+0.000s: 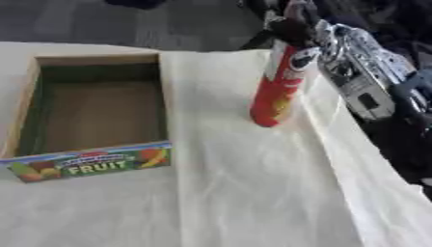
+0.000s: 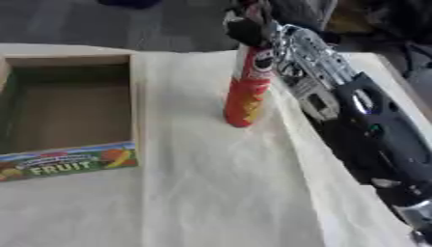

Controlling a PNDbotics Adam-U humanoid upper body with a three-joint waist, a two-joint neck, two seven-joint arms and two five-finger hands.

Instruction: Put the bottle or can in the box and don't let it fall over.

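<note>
Gripping can (image 1: 280, 84) near its top, right hand (image 2: 291, 46) fingers (image 1: 295, 30) curling round it; can tilting on tabletop (image 1: 253, 193), right of box (image 1: 165, 103). Grasp step; next: lifting upright, carrying left.

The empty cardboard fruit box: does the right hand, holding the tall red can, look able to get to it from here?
Probably yes. The right hand grips the tall red can at its top, and only bare cream cloth lies between the can and the open-topped cardboard fruit box. Nothing stands in the way.
</note>
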